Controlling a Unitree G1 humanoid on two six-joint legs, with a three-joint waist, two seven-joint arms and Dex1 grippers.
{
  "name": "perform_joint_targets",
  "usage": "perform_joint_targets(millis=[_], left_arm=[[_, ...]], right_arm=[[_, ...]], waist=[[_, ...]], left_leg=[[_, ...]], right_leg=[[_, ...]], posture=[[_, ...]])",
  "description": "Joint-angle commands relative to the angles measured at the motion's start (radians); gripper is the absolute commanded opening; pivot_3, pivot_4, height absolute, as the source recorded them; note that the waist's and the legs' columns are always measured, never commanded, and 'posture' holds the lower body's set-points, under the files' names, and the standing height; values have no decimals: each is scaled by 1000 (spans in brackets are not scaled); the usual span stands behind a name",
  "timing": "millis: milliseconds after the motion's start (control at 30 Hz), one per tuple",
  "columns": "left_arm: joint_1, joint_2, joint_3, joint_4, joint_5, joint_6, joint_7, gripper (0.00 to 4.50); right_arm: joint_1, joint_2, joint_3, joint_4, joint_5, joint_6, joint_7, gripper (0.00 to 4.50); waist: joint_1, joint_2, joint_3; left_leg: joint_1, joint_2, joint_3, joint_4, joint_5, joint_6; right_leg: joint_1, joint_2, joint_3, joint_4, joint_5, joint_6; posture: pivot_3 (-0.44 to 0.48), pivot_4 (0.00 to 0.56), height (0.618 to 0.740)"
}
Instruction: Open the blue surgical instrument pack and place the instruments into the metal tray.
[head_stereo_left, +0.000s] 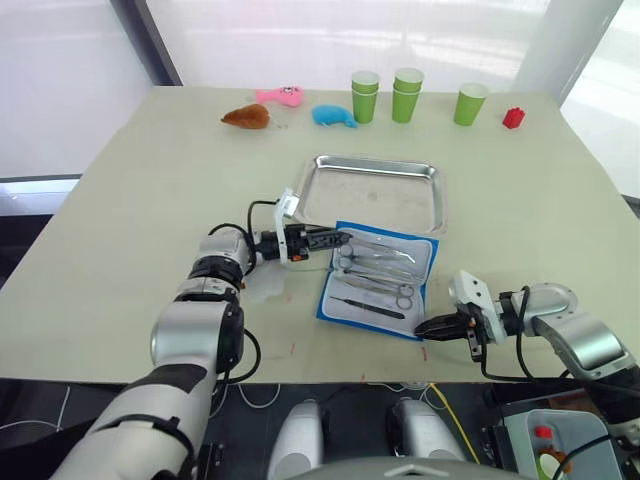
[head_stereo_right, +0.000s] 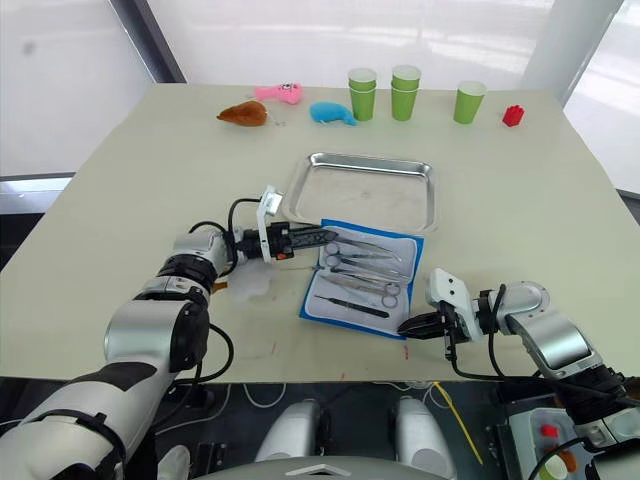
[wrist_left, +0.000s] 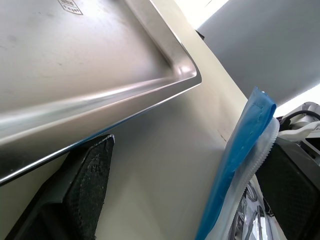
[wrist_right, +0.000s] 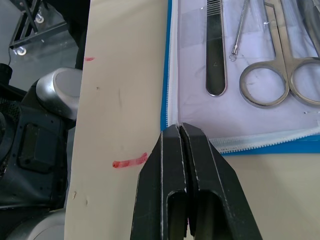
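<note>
The pale worktop (head_stereo_left: 120, 220) holds a shiny metal tray (head_stereo_left: 375, 170) with an open blue pack (head_stereo_left: 378, 278) touching its near rim. Along the far edge sit three small plush toys (head_stereo_left: 290, 108), green cups (head_stereo_left: 405, 95) and a red block (head_stereo_left: 513, 118).

Both arms wear smooth silver-grey shells broken by black ribbed joint bands, and each wrist carries a white block just behind its black fingers. The left gripper (head_stereo_left: 335, 239) has a small red mark on its black body near the white block, with black cables looping out from the forearm, and its inner finger pad (wrist_left: 90, 180) is black with a fine pebbled texture. The right gripper (head_stereo_left: 432, 326) ends in two glossy, flat-sided black fingers (wrist_right: 172, 200), and a black cable curls around its rounded silver forearm.
</note>
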Motion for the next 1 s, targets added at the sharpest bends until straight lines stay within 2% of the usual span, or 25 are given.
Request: perform_joint_targets(millis=[33,233,400,600,633,700,800,833,867,933,967,1000], left_arm=[[58,41,-11,24,25,26,38,4449],[101,86,-29,-64,12,20,-52,4449],[164,129,-59,-217,-13,53,-146,4449],[250,210,-71,-426,-66,138,-179,4449],[270,227,-77,-470,-74,148,-187,4500],[300,249,-82,-535,-89,149,-191,4500],[330,245,-43,-606,-129,60,-177,4500],[333,233,-25,-621,-138,5,-161,4500],[334,223,-13,-633,-145,-38,-144,4500],[333,205,2,-662,-172,-67,-130,4500],[333,198,6,-673,-178,-90,-123,4500],[334,195,6,-682,-182,-108,-121,4500]], right_arm=[[20,-15,21,17,-28,10,4,0],[17,10,-10,6,6,-2,-6,0],[32,15,-68,-41,68,9,-8,0],[49,18,-171,-91,146,-6,-18,0],[48,20,-193,-95,163,-9,-21,411],[42,25,-221,-94,175,-23,-29,739],[29,38,-243,-89,182,-41,-42,2001],[23,45,-246,-87,185,-44,-46,2140],[19,50,-245,-86,186,-45,-48,2768],[13,64,-240,-86,188,-47,-51,3444],[10,70,-237,-88,187,-45,-53,4050],[9,74,-234,-89,187,-45,-53,4419]], waist=[[-5,0,0],[-29,0,0],[-36,0,1],[-38,-1,4],[-38,-1,5],[-38,-1,6],[-31,-1,6],[-27,-2,7],[-21,-2,8],[-15,-2,10],[-10,-2,10],[-9,-2,10]], left_leg=[[0,0,0,0,0,0],[1,0,0,-1,0,0],[-2,1,0,-2,0,0],[-4,1,0,-2,0,0],[-5,1,0,-2,0,0],[-6,1,0,-2,0,0],[-14,1,0,-1,0,0],[-15,1,0,0,0,0],[-15,1,0,0,0,0],[-16,1,0,0,0,0],[-16,1,0,0,0,0],[-16,0,0,0,0,0]], right_leg=[[0,0,0,0,0,0],[0,1,1,0,0,0],[-4,1,1,0,0,-2],[-7,1,2,1,0,-2],[-7,1,2,1,0,-2],[-9,1,2,1,0,-2],[-16,0,2,2,0,-2],[-16,0,2,2,0,-2],[-16,0,2,2,0,-2],[-16,0,1,2,0,-2],[-16,0,1,2,0,-2],[-16,-1,1,2,0,-2]], posture=[[0,150,740],[0,150,740],[0,150,740],[0,150,740],[0,150,740],[0,150,740],[0,150,740],[0,150,740],[0,150,740],[0,150,740],[0,150,740],[0,150,740]])
